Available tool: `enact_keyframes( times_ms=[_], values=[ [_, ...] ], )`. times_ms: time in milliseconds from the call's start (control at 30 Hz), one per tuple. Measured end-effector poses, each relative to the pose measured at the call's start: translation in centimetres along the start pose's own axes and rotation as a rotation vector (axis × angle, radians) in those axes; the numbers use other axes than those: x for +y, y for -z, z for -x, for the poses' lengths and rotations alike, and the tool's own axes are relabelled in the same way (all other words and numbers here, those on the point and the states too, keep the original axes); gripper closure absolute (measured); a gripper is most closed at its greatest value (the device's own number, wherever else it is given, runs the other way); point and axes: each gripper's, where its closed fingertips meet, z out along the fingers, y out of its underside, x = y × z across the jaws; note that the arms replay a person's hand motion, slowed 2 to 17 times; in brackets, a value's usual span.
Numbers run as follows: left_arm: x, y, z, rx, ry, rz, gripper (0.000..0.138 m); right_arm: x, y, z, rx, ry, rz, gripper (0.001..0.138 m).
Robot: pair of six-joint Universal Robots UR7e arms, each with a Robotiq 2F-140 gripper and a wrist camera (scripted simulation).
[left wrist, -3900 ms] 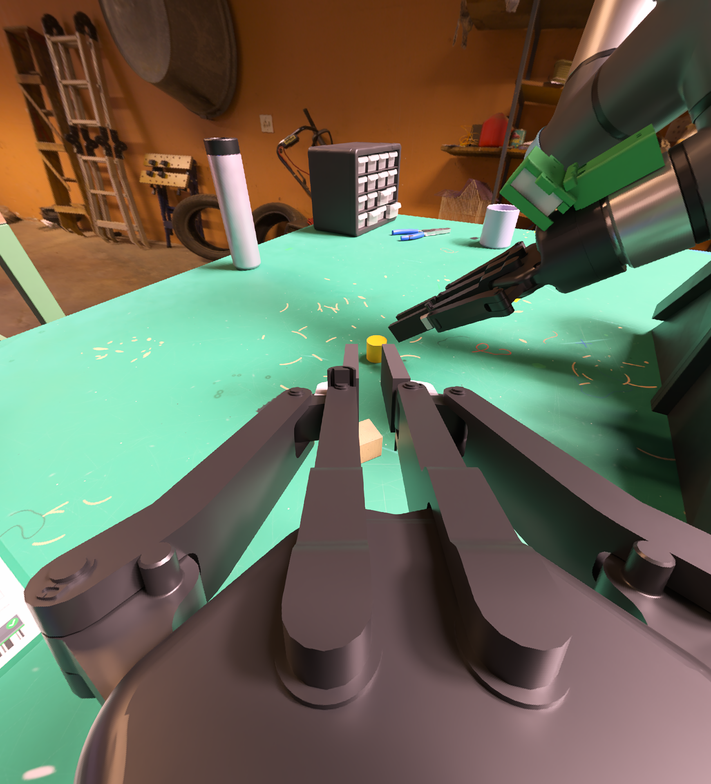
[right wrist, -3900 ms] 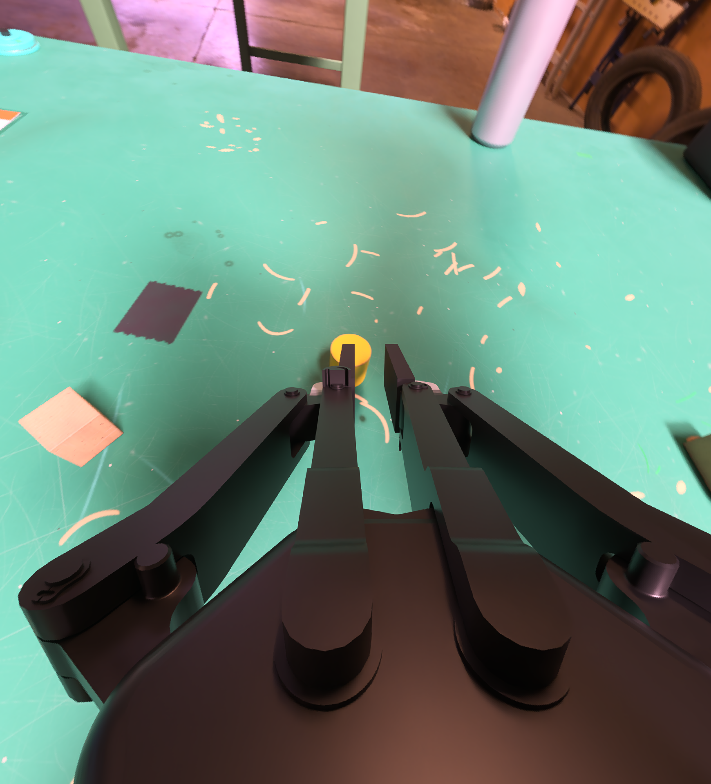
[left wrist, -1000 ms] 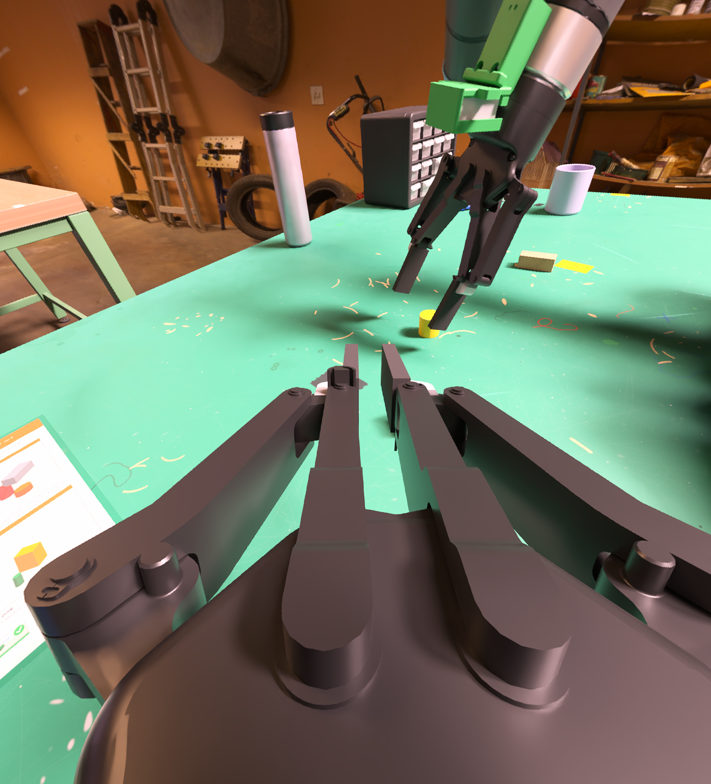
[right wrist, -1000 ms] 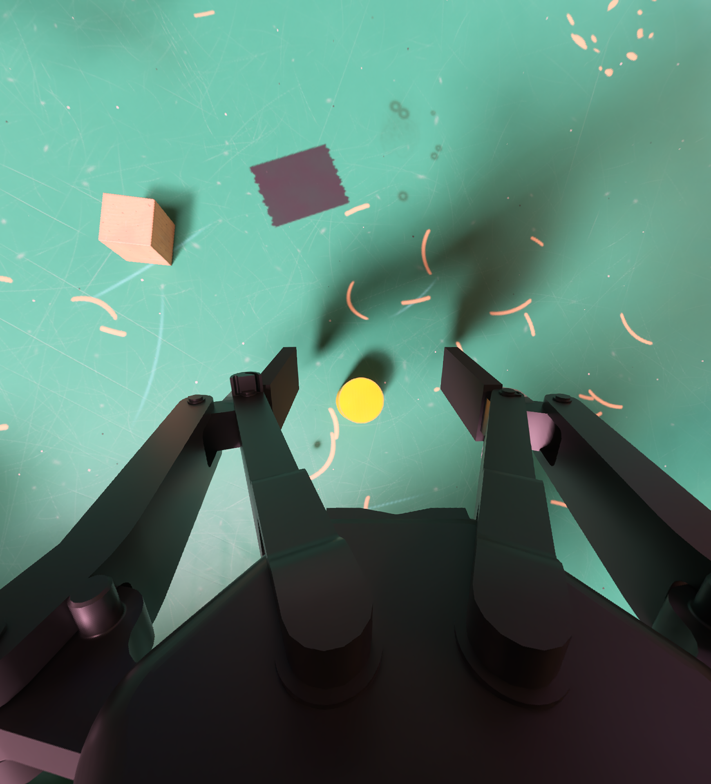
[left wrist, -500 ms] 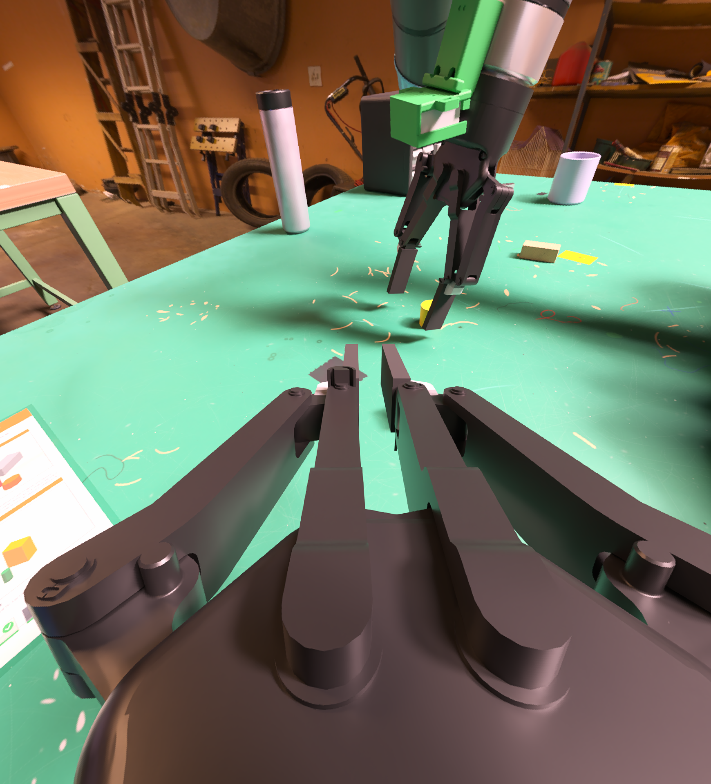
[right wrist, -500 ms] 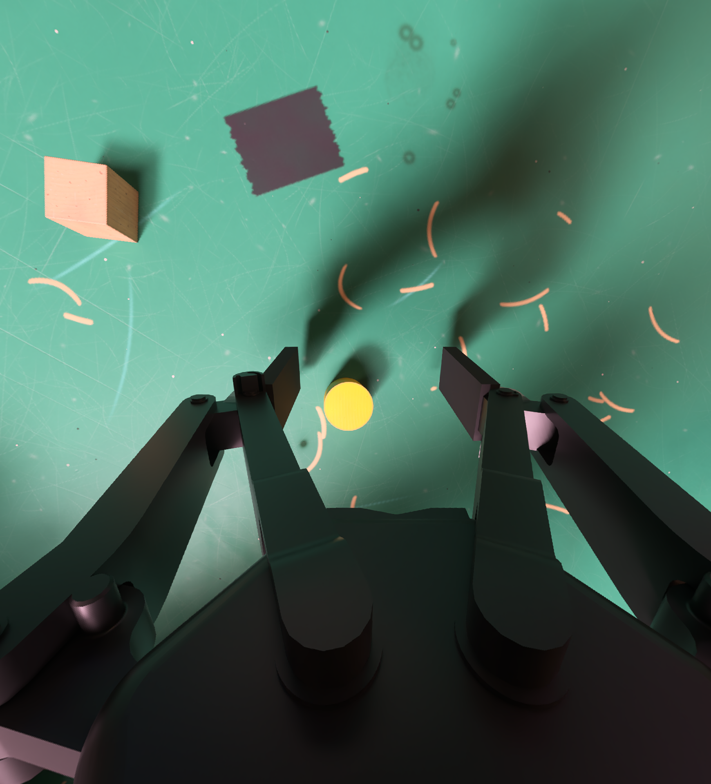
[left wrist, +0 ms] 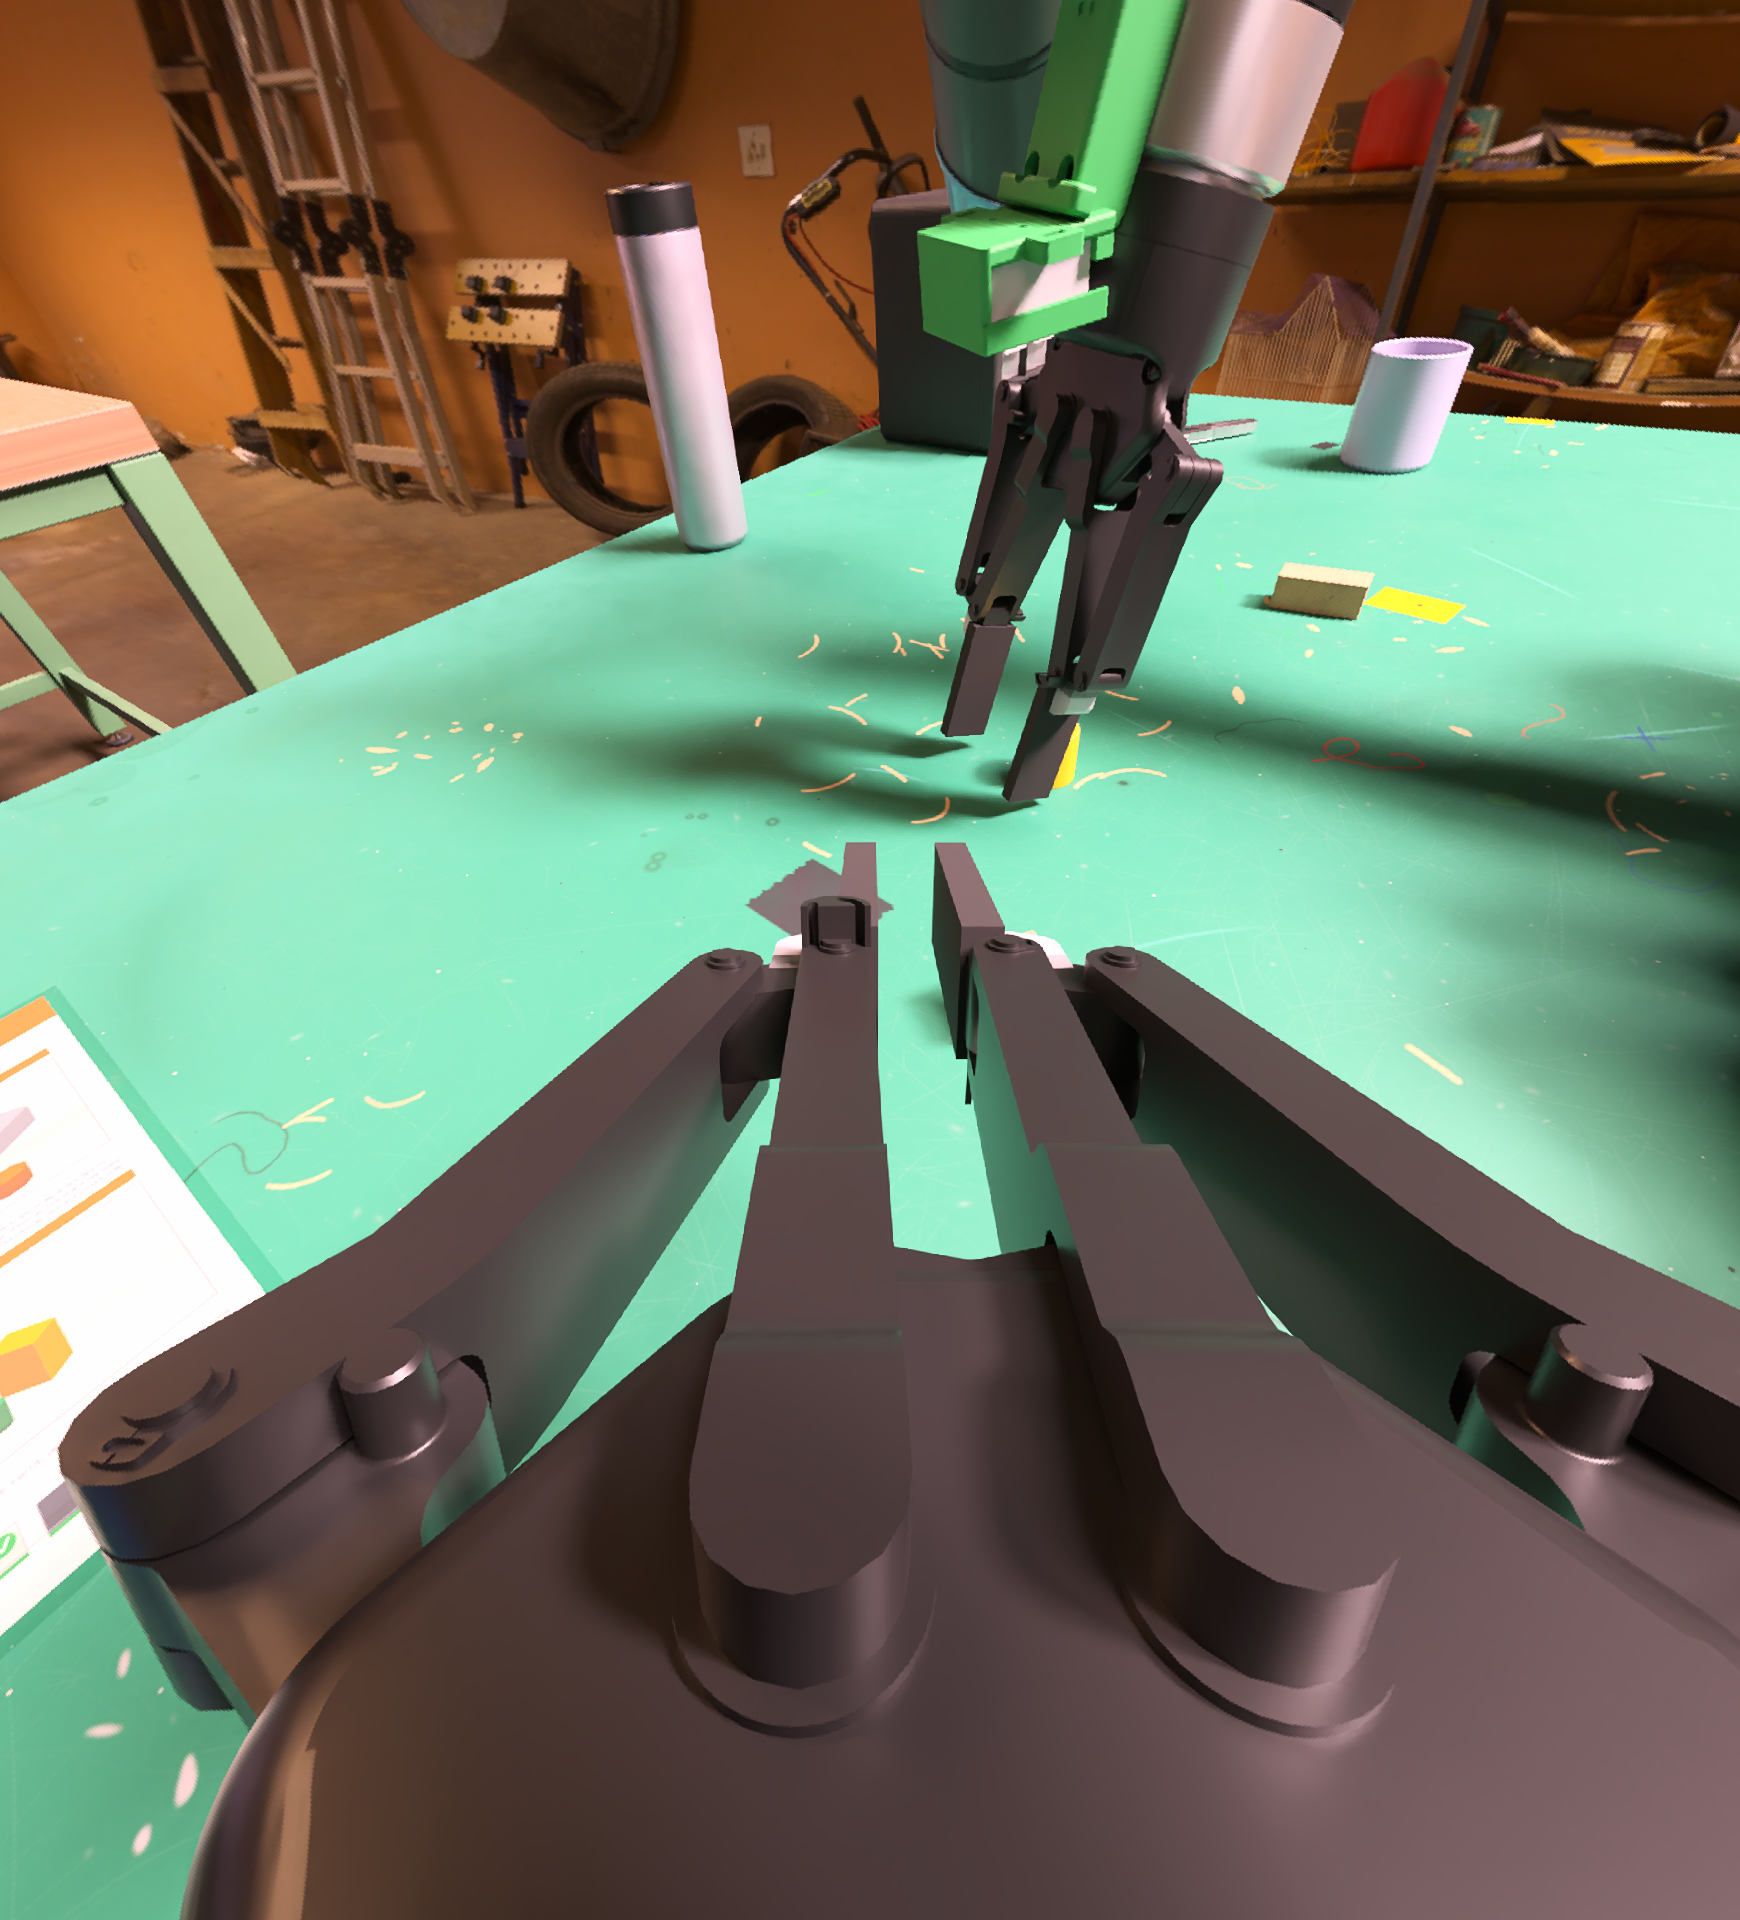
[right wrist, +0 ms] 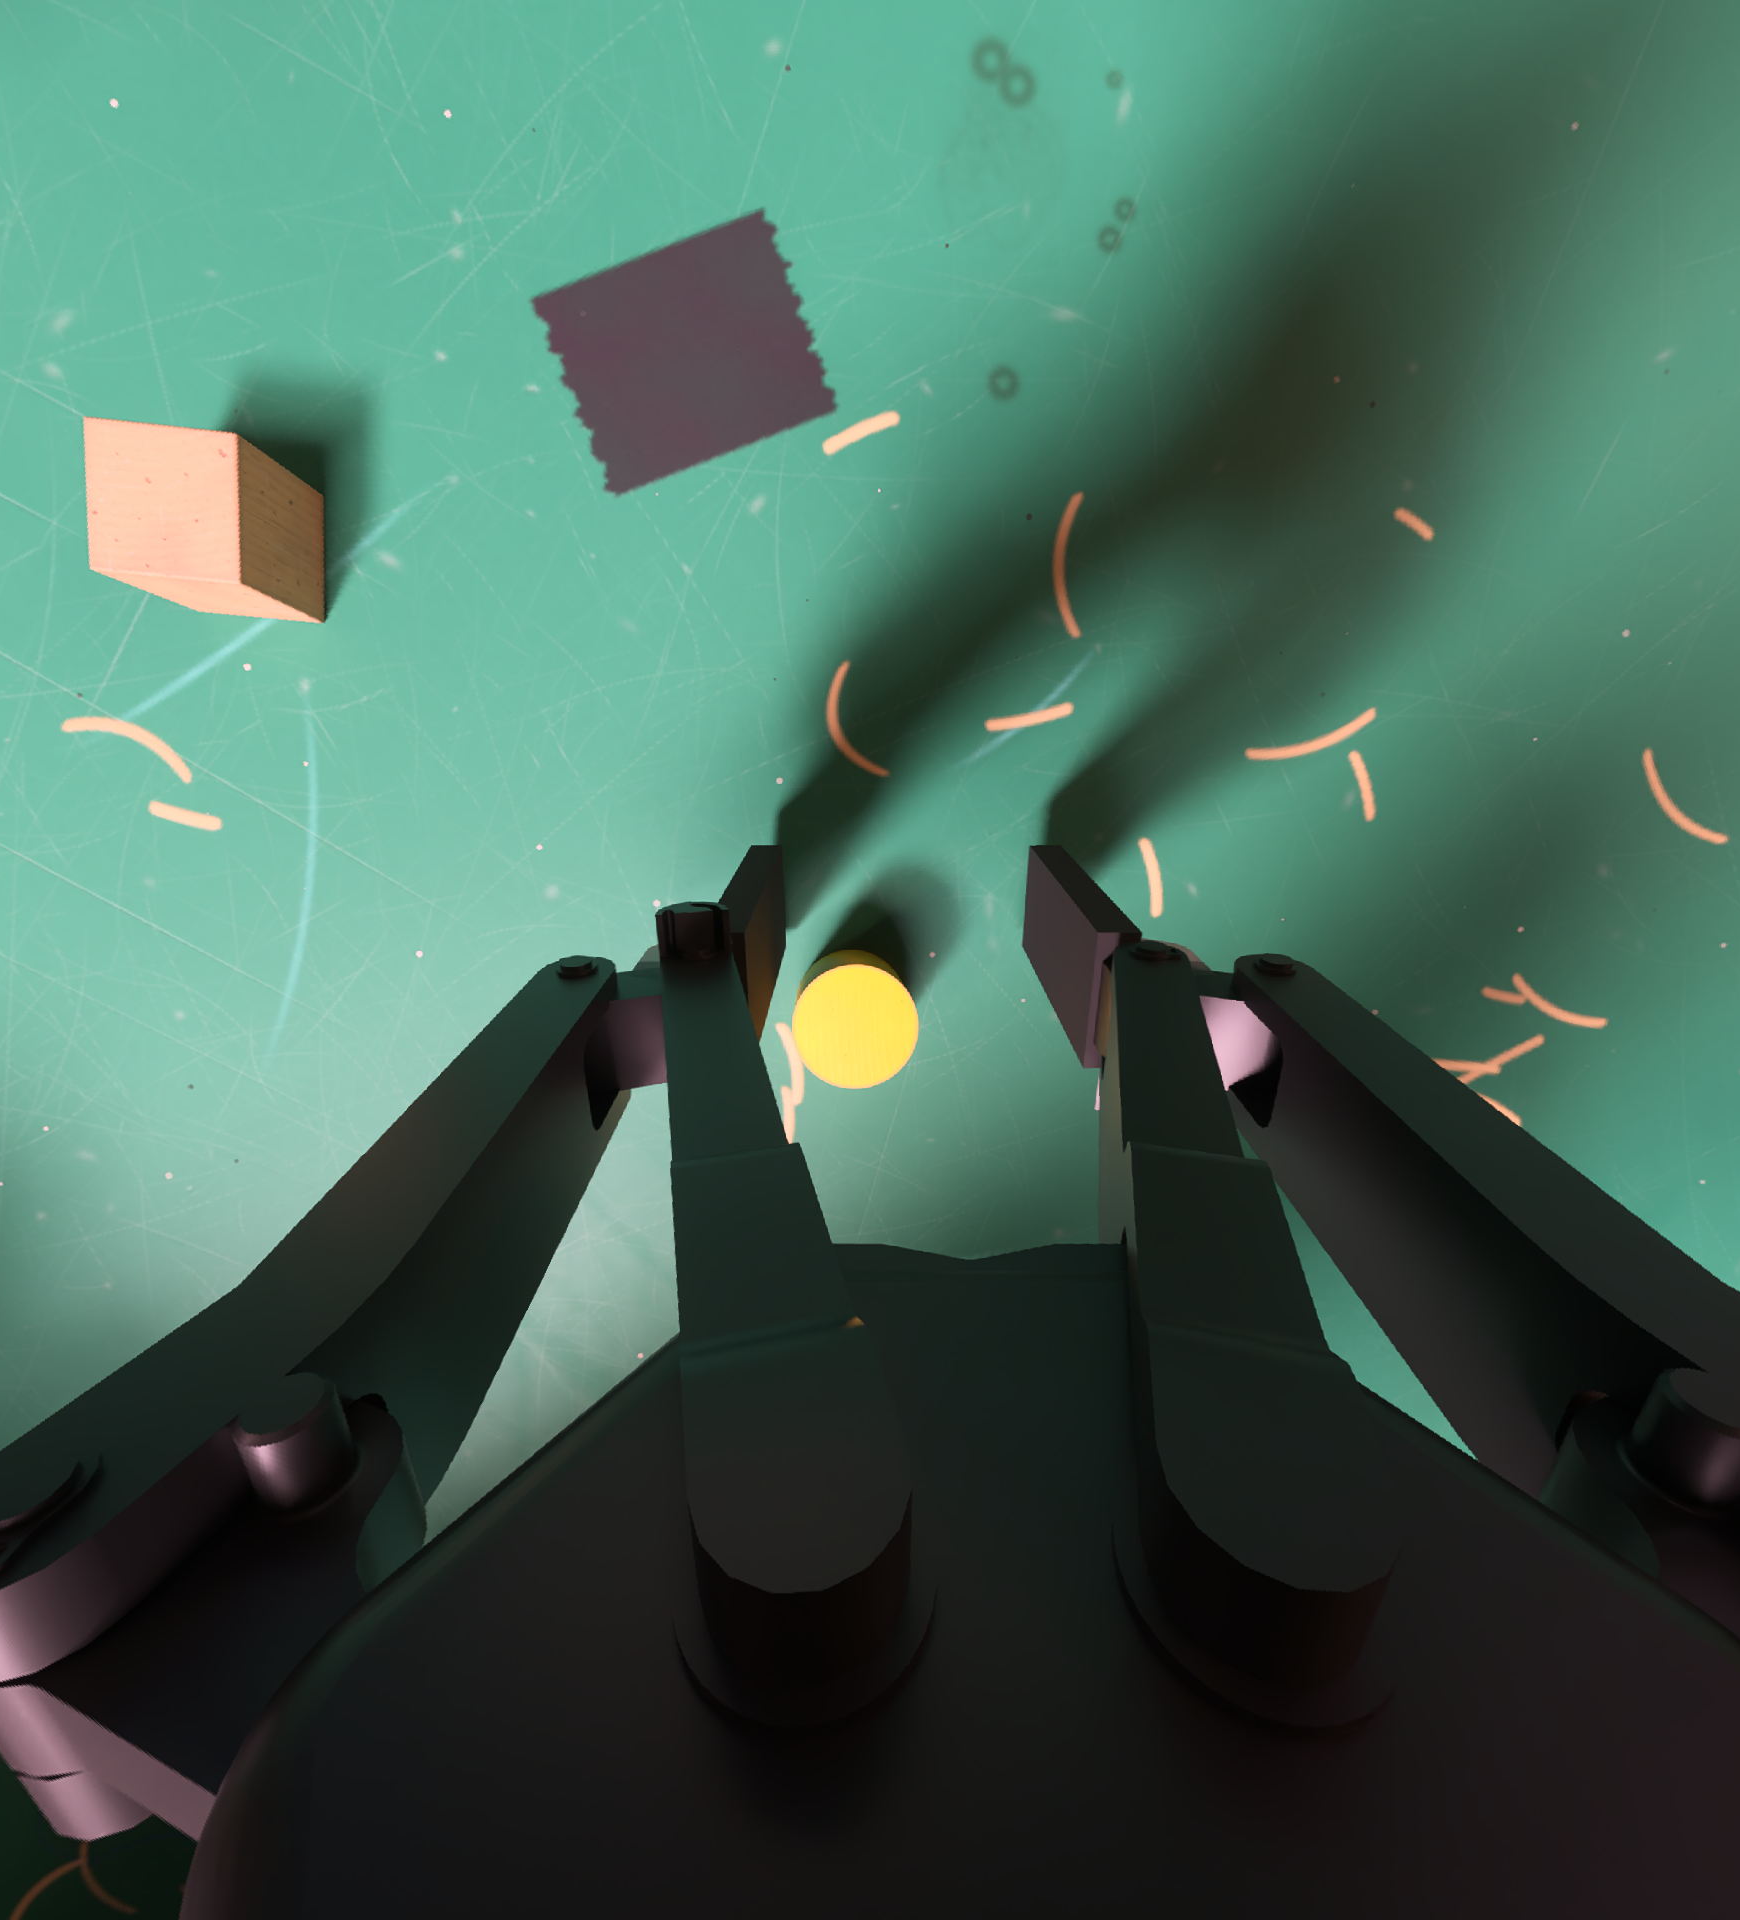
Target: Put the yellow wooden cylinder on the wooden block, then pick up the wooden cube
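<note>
The yellow cylinder (right wrist: 853, 1023) stands upright on the green table, seen from above. My right gripper (right wrist: 913, 914) is open and straddles it, pointing down; the cylinder sits close to the left finger, with a gap to the right one. In the left wrist view the right gripper (left wrist: 1001, 748) hangs low over the table and its finger hides most of the cylinder (left wrist: 1065, 758). The wooden cube (right wrist: 201, 514) lies apart, up and to the left. The wooden block (left wrist: 1318, 590) lies farther back on the right. My left gripper (left wrist: 904, 868) is shut and empty above the table.
A dark flat patch (right wrist: 684, 348) lies between cube and cylinder. A tall white tube (left wrist: 684, 364), a dark drawer cabinet (left wrist: 907, 312) and a pale cup (left wrist: 1401, 405) stand at the far edge. A printed sheet (left wrist: 14, 1247) lies at the left. A yellow patch (left wrist: 1411, 603) lies beside the block.
My right gripper has turned to point downward, opened, and come down around the yellow cylinder; its fingers have narrowed in the last half second. My left gripper has pulled back from the cube, still shut.
</note>
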Motion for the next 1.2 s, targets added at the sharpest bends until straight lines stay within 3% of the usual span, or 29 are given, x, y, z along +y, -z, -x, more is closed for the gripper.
enact_keyframes(
  times_ms=[300, 667, 900, 1200],
  values=[
    [0.0, -0.1, 0.0, 0.002, -0.004, 0.000, 0.124, 0.2, 0.2, 0.8, 0.008, 0.030, 0.005, 0.092],
    [0.1, -0.1, 0.0, 0.007, 0.004, 0.002, 0.124, 2.6, 1.8, 1.2, 0.045, 0.062, 0.114, 0.107],
    [0.0, 0.2, 0.0, 0.001, -0.009, -0.003, 0.124, 3.5, 5.5, 1.3, 0.056, 0.030, 0.066, 0.107],
    [-0.2, 0.5, 0.3, -0.005, 0.003, -0.017, 0.124, 5.9, 12.7, -0.4, 0.122, -0.084, -0.038, 0.107]
  ],
)
